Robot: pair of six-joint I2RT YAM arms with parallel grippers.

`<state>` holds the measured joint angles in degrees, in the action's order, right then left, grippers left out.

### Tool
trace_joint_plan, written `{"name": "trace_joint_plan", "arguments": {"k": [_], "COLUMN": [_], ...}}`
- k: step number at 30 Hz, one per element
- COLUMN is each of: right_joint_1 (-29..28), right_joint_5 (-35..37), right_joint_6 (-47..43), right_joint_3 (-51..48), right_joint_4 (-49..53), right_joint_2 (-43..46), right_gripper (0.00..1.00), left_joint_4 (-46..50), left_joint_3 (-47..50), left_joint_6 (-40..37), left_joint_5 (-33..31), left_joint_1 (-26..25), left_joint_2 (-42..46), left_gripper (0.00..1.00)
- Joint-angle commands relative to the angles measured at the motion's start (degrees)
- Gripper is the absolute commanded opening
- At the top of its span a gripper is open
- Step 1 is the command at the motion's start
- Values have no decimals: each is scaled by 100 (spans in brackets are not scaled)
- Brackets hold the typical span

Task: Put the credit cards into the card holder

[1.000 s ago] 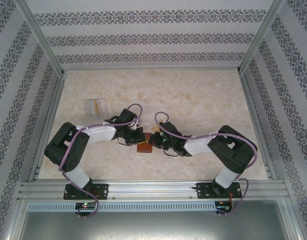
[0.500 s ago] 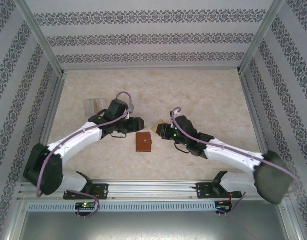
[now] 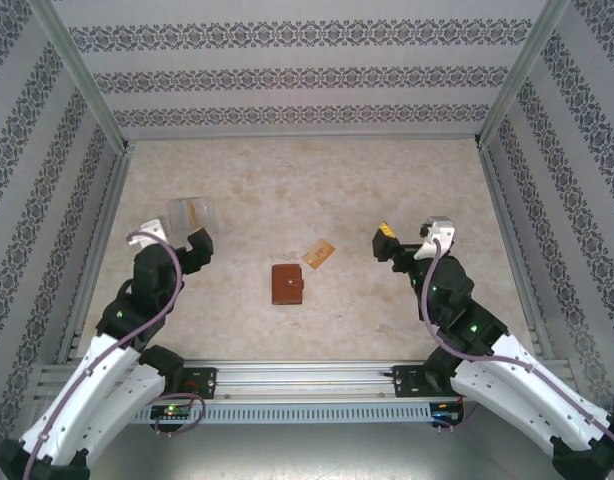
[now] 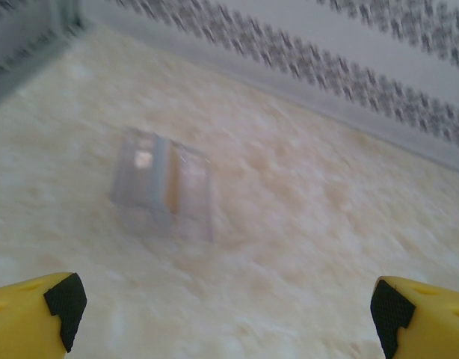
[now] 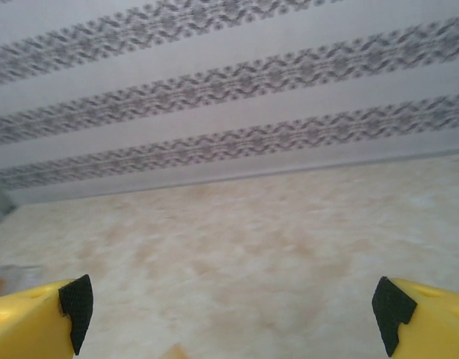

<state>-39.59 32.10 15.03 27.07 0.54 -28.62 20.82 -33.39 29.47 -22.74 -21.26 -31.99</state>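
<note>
We see left gripper and right gripper both spread wide — the card holder lies closed between them.

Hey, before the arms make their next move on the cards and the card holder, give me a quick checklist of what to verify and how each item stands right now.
1. Left gripper open and empty: ok.
2. Right gripper open and empty: ok.
3. Card holder opened to take cards: not ok; it lies shut on the table, no inner pockets showing.
4. Orange-tan card free to pick up: ok; it lies flat beside the holder, apart from it.
5. Clear plastic box in the left gripper's line of approach: ok; it lies on the table ahead.
6. Number of cards in that box: cannot tell.
</note>
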Motion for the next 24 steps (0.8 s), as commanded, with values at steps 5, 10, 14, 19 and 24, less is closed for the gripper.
{"name": "trace_joint_plan", "arguments": {"k": [5,10,14,19,24], "right_joint_1": [1476,2797,3423,3687,3702], "right_joint_5": [-81,-967,-1212,-1380,-1929], "right_joint_6": [-890,-789,-970,-911,-1154], "right_joint_3": [-1407,-1928,-2143,-2215,-1908], "right_joint_4": [-768,-1228,-1856,-3027,-4241], "right_joint_2": [444,559,-21,-1375,-2929], "right_gripper": [98,98,98,98,99], "left_joint_4": [-2153,-3735,-3965,-4336,-4984], "left_joint_3": [1686,2818,3033,2908,2420], "left_joint_6": [-2779,-3408,-3252,-3296,-3520], "left_joint_5": [-500,-493,150,1348,1975], "left_joint_1": [43,332,1050,1899,2046], "left_joint_2": [395,535,469,-236,-1877], "left_gripper": [99,99,99,99,99]}}
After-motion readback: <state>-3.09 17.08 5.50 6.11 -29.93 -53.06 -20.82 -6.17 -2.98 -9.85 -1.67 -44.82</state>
